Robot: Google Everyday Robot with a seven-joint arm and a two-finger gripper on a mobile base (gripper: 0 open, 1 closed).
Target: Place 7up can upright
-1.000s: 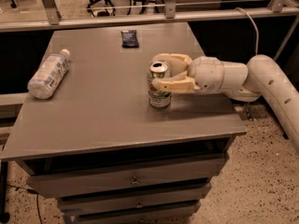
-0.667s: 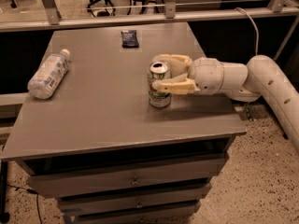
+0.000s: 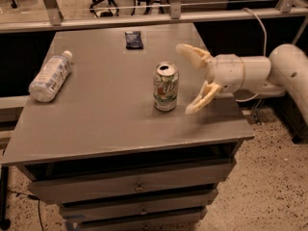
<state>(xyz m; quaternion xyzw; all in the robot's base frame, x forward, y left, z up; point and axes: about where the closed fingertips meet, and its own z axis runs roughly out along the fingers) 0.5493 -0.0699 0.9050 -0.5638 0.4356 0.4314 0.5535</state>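
The 7up can point(image 3: 166, 86) stands upright on the grey table top point(image 3: 110, 109), right of centre, with its open end up and its white and green label facing me. My gripper point(image 3: 186, 79) is just to the right of the can, open wide, with one finger point(image 3: 191, 54) behind and one finger point(image 3: 201, 100) in front. It holds nothing and does not touch the can. The arm comes in from the right edge.
A clear plastic bottle point(image 3: 49, 76) with a white cap lies on its side at the table's left. A small dark packet point(image 3: 134, 39) lies at the back. Drawers sit below the table; a rail and office chairs stand behind.
The gripper has let go of the can, opened wide and drawn back to the right. The can stays upright in the same place.
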